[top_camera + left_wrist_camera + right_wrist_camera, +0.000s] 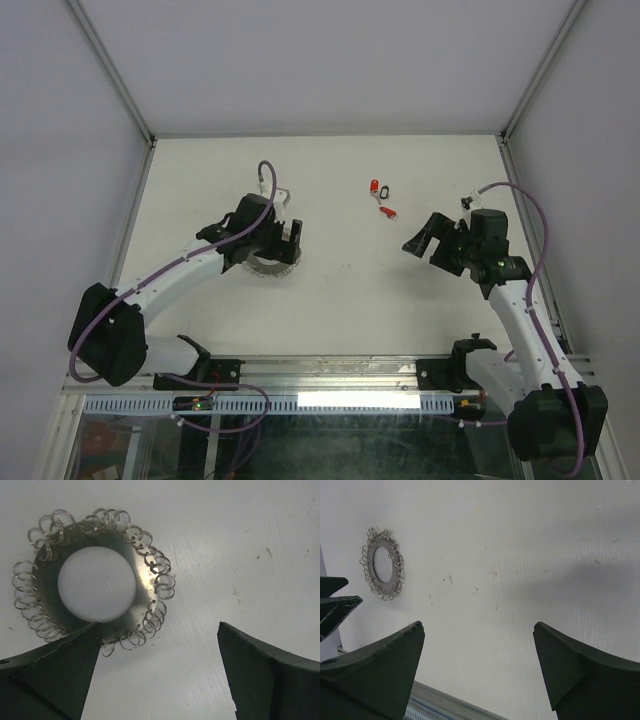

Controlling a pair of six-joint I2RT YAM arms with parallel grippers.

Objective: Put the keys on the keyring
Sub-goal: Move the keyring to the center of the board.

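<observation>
From above, the keys (376,186) lie on the table (330,290) between the arms, nearer the right gripper (428,238), up and to its left. The left gripper (266,248) hangs over the keyring (268,267), well apart from them. In the left wrist view its jaws stand spread wide and empty. The ring lies flat ahead, toward the left finger, whose tip overlaps the rim; I cannot tell whether they touch. In the right wrist view that gripper is likewise spread and holds nothing. The ring shows far off to its left, and no keys are in sight.

White table (330,310), pale enclosure walls (300,60)
</observation>
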